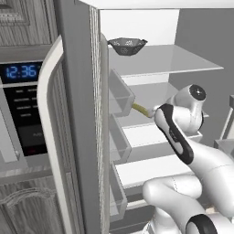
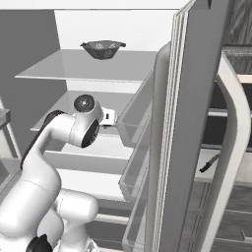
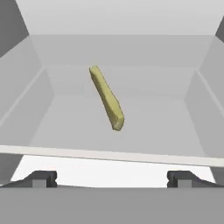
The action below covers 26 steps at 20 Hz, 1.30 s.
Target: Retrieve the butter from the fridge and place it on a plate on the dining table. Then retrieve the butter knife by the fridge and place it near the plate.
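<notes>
microwave: [image 1: 20,109] far left in the left base view, built into the dark cabinets, blue clock lit up

fridge: [image 1: 75,114] doors swung open, big pale curved handle up front in the left base view, door bins on the inside, white shelves stacked in the middle

colander: [image 1: 127,45] small dark mesh bowl sitting on the top glass shelf, toward the back

butter: [image 3: 107,98] pale yellow-green stick lying on a middle fridge shelf, angled, one end closer to the hand camera. In the left base view just a bit of it pokes out left of the arm's wrist

gripper: [image 3: 111,178] fingers spread wide apart, nothing between them. Both tips sit at the bottom of the hand view, short of the shelf's front edge, with the butter ahead of them and not touching

arm: [image 2: 74,130] reaching into the fridge at middle-shelf height

butter knife: [image 2: 209,163] black handle, lying on the counter past the right fridge door in the right base view, well apart from the arm
</notes>
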Available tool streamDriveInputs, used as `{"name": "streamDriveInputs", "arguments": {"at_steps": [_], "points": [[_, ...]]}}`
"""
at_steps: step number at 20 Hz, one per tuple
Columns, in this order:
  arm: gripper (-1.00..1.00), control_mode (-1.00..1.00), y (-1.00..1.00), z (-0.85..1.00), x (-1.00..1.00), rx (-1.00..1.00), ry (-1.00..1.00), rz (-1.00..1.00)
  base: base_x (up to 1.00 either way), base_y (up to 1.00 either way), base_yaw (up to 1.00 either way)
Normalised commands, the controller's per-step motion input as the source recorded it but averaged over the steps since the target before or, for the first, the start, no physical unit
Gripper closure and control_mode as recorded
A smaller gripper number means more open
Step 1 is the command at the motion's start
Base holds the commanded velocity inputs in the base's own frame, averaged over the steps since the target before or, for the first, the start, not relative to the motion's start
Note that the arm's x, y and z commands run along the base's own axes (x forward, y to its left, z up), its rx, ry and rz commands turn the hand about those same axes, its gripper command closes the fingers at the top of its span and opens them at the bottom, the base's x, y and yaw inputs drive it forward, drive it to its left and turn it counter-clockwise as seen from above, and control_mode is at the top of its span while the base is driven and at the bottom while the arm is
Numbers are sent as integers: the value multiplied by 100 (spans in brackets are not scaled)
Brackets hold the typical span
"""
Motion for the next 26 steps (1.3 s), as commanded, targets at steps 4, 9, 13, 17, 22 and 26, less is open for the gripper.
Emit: {"name": "streamDriveInputs", "arguments": {"at_steps": [4, 9, 13, 17, 22, 26], "points": [[-100, -100, 0, -9, 25, -11, -2, 14, 0, 0, 0], [-100, -100, 0, -1, 40, -13, 3, 15, 0, 0, 0], [-100, -100, 14, 0, 28, -4, 5, 3, 0, 0, 0], [-100, -100, 11, 0, 39, -1, 3, 0, 0, 0, 0], [-100, -100, 12, -4, 43, 0, 0, 0, 0, 0, 0], [-100, -100, 0, -19, 20, 0, 0, 0, 0, 0, 0]]}}
